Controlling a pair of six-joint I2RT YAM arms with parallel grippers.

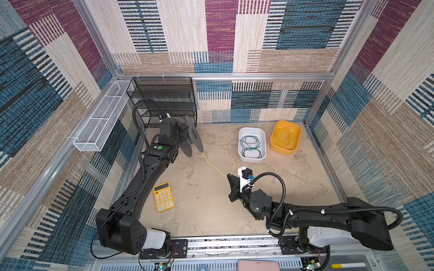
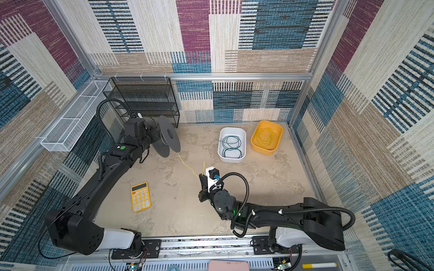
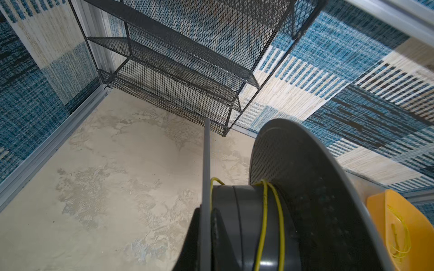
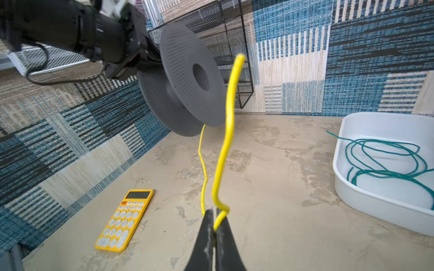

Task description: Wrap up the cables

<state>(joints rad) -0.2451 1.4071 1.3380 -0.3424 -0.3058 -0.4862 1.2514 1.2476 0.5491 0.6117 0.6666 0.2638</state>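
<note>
Closed right jaws pinch the yellow cable (image 4: 227, 138) leading to the grey spool (image 4: 178, 70).

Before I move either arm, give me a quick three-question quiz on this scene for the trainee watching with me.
1. True or false: the right gripper is shut on the yellow cable.
2. The bin holding the green cable is: A) white B) yellow C) black.
3. Fill in: the yellow cable runs from the right gripper to the gray ____ that the left gripper holds.
Key: 1 true; 2 A; 3 spool.
</note>
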